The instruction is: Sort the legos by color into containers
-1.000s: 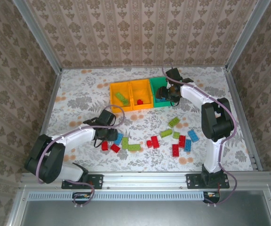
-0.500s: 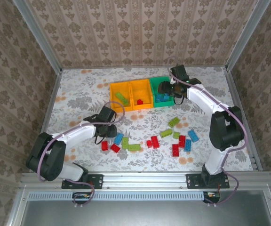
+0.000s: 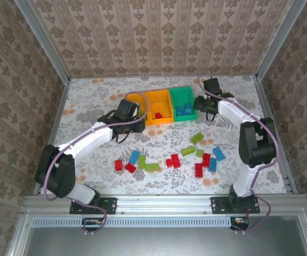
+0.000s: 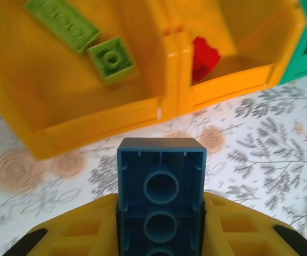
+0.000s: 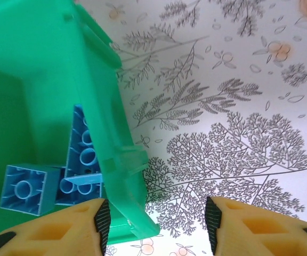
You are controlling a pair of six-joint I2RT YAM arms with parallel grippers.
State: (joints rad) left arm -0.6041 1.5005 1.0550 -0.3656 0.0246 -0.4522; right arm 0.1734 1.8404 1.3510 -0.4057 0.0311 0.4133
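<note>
Left gripper (image 4: 161, 216) pinches a blue brick (image 4: 161, 181) lengthwise, hollow tubed underside up. The brick pokes past the fingertips, just short of the yellow bins' front walls. Left bin (image 4: 100, 120), glossy plastic: long lime plate (image 4: 63, 24) and square lime brick (image 4: 111, 60). Middle bin (image 4: 233, 80): red brick (image 4: 204, 56). Right gripper (image 5: 157, 226) spread, straddling the wall of the green bin (image 5: 103, 96); blue bricks (image 5: 81, 154) inside. Loose legos (image 3: 174, 161) on floral cloth (image 5: 239, 149).
</note>
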